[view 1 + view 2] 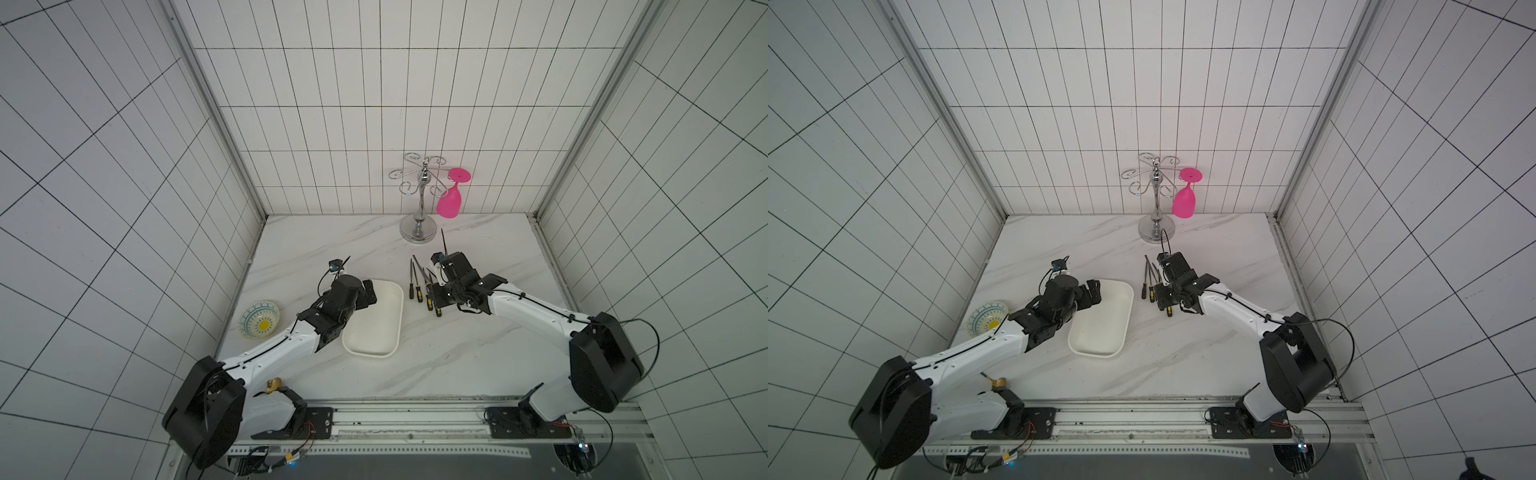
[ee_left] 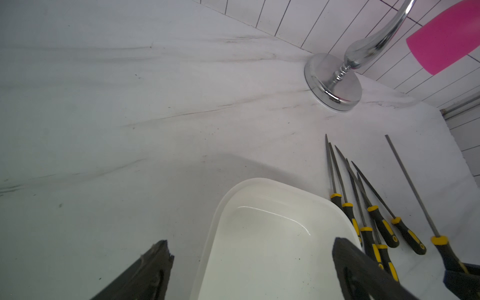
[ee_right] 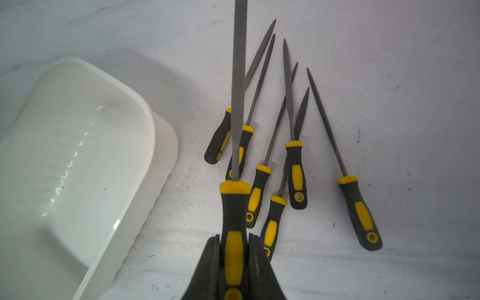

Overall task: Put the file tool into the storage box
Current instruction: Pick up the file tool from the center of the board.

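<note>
**benchrat:** what's the setup look like?

**me:** White marble-look tabletop [image 1: 457,365] with grey veins, a bit scuffed and speckled up close. White tiled walls [image 1: 332,104] box it in on three sides. At the back there's a chrome glass rack [image 1: 419,232] with a pink glass [image 1: 449,203] hanging upside down from it. A small patterned plate [image 1: 260,320] sits off on my left by the wall.

**benchrat:** anything in the way?

**me:** Six loose files [image 3: 296,176] are fanned out on the table just right of the storage box [image 1: 378,324], so they lie between my right arm and the box. The box is white, shallow, with rounded corners. My left gripper [image 1: 370,296] hangs over its far left corner, jaws spread wide, nothing in them.

**benchrat:** and the file itself?

**me:** The file tool [image 3: 235,205] is in my right gripper [image 3: 234,249], jaws clamped on both sides of the handle near the butt end. The handle is dark grey rubber with a yellow collar and a yellow inlay. The blade is long, narrow and grey, pointing away toward the rack's base. In the right wrist view it crosses in front of two of the loose ones. It's over the table right of the box, outside it. Can't tell how far off the surface it is.
</note>
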`<control>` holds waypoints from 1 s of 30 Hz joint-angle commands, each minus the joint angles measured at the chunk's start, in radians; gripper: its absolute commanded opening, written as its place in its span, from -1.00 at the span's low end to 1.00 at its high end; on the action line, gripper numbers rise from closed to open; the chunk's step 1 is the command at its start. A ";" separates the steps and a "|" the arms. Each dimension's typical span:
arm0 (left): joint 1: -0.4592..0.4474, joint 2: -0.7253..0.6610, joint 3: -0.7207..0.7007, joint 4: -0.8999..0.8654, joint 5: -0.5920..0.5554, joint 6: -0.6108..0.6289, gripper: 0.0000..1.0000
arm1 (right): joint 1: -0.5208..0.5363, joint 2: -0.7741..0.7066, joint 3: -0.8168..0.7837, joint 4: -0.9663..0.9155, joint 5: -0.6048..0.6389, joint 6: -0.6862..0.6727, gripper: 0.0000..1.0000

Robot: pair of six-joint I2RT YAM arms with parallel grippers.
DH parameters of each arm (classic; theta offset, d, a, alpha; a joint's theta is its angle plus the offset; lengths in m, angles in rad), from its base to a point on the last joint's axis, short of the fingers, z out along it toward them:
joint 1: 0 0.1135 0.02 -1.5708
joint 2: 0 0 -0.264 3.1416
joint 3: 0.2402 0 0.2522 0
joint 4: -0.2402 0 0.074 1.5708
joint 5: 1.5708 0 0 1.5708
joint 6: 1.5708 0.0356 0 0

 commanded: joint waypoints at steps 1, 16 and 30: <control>-0.001 0.041 0.025 0.156 0.160 -0.026 0.98 | 0.009 -0.029 0.020 0.029 -0.133 0.035 -0.84; -0.001 0.206 0.104 0.339 0.351 -0.069 0.98 | 0.126 -0.049 0.065 0.045 -0.187 -0.034 -0.85; -0.001 0.268 0.138 0.353 0.420 -0.106 -0.99 | 0.155 -0.096 0.078 0.039 -0.137 -0.060 -0.85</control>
